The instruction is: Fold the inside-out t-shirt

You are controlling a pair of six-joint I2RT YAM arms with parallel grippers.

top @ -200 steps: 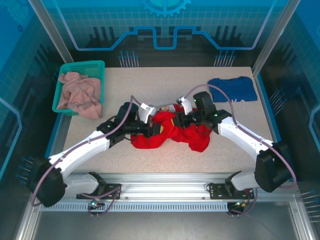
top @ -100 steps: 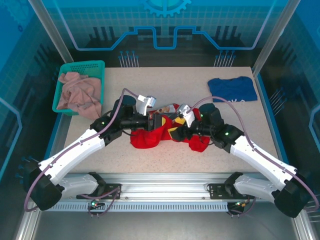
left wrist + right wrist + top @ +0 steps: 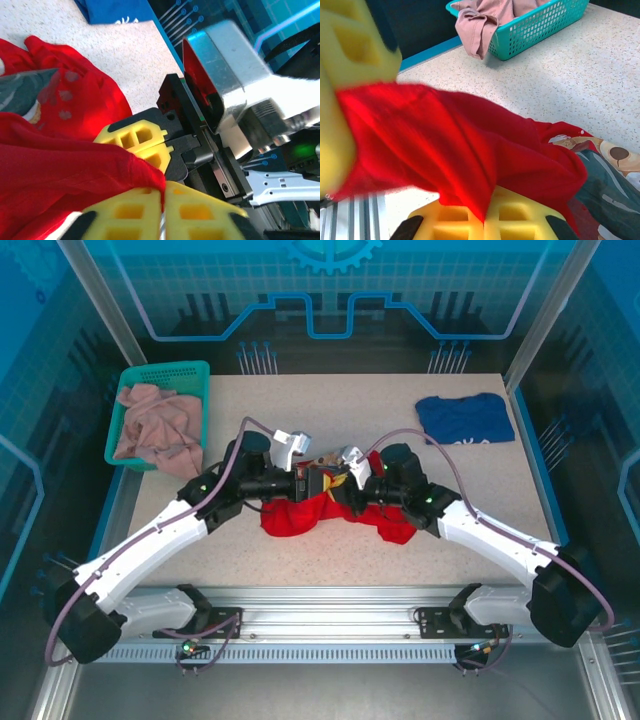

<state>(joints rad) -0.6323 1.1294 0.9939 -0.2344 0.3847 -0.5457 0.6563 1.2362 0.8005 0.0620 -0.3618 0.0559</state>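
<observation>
The bright red inside-out t-shirt lies bunched and crumpled.

T-shirt: bright red cloth, crumpled in heap, not flat. Location: middle of table, slightly toward near edge. Print: white, orange, dark grey patches, partly visible on far side of heap. Upper layer raised off table, drawn into ridge of folds. Lower lobes rest on table at left and right.
</observation>
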